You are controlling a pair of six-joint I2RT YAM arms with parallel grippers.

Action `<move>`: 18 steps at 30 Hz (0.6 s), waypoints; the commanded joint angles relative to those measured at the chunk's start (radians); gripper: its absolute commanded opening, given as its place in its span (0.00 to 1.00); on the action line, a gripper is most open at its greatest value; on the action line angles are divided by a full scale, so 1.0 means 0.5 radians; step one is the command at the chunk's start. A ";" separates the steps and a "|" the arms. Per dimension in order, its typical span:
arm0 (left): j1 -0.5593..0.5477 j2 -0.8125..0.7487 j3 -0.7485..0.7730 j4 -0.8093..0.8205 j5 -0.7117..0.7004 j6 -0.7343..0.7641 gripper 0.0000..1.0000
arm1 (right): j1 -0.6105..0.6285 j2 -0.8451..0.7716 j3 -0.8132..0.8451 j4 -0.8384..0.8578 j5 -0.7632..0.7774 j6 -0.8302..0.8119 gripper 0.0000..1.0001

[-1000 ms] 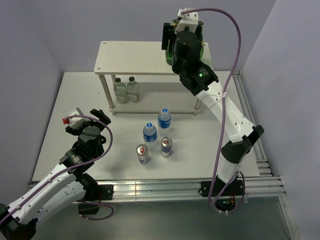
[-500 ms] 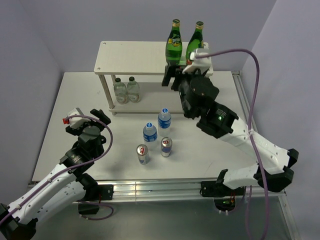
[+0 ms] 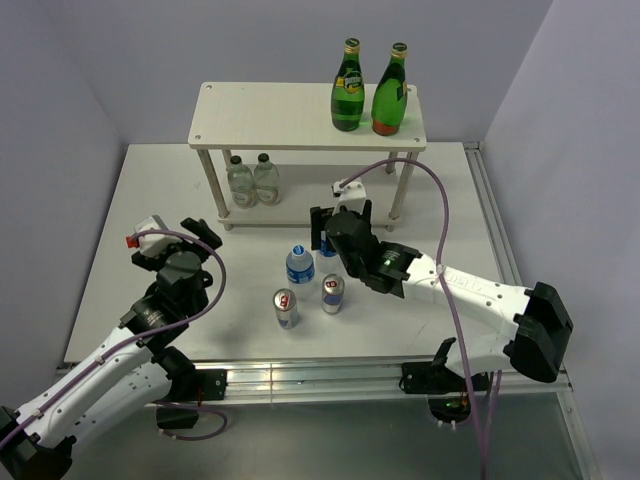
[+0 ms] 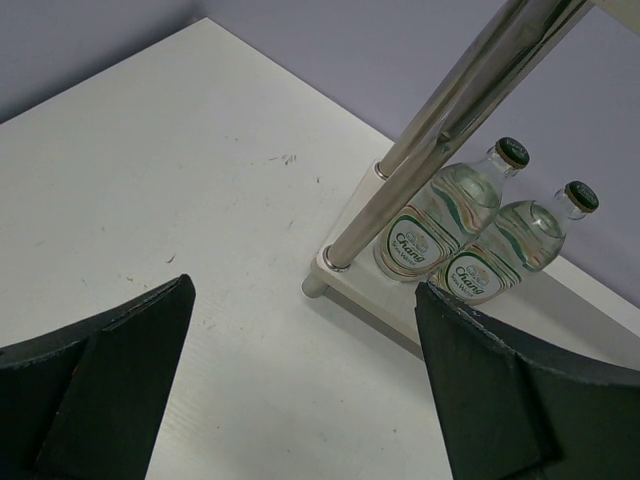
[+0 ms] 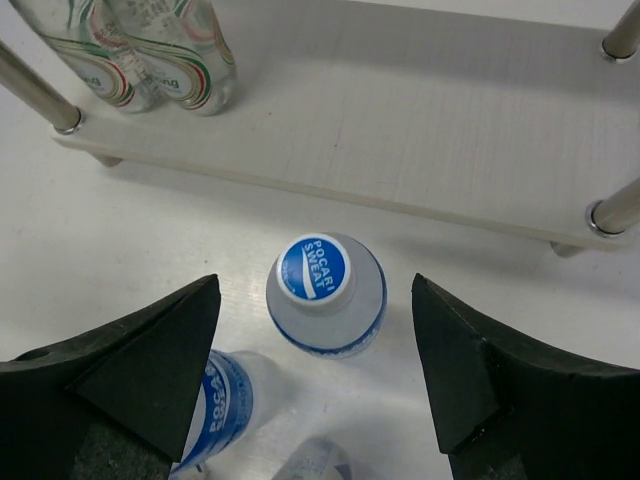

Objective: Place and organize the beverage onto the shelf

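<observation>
The right hand point(image 3: 323, 228) hangs wide apart over one Pocari Sweat bottle point(image 5: 326, 287) on the table point(image 3: 150, 200); the left hand point(image 4: 303, 292) is spread apart too

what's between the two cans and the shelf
Two water bottles. The nearer water bottle stands clear in the top view; the farther water bottle is below the open right claw, best seen in the right wrist view.

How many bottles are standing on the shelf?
4. Two green bottles stand at the right end of the shelf's top board; two clear bottles stand at the left end of its lower board. None seems hidden.
</observation>
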 commanded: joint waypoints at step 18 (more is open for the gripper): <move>-0.002 0.040 0.007 0.043 -0.023 0.028 0.99 | -0.345 0.286 -0.053 0.335 -0.264 0.210 0.29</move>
